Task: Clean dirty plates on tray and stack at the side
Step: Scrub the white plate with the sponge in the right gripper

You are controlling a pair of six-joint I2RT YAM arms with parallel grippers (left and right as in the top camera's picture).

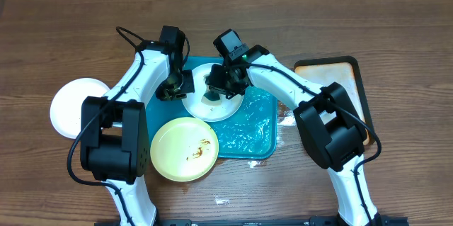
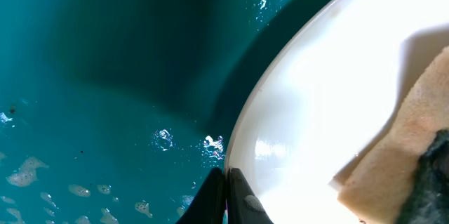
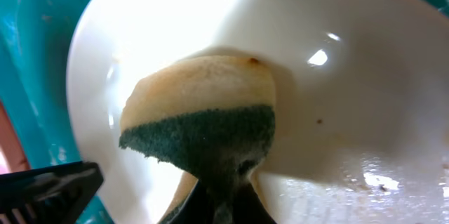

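Observation:
A white plate lies at the back middle of the teal tray. My left gripper is shut on this plate's rim, over the wet tray floor. My right gripper is shut on a sponge, tan with a dark green scrub side, which rests on the plate's inside. The sponge's tan edge also shows in the left wrist view. A pale yellow plate with brown smears overlaps the tray's front left corner. Another white plate sits on the table to the left.
A black-rimmed tray with a stained beige inside lies to the right of the teal tray. Water and foam cover the teal tray's right half. White specks lie on the wooden table in front of it.

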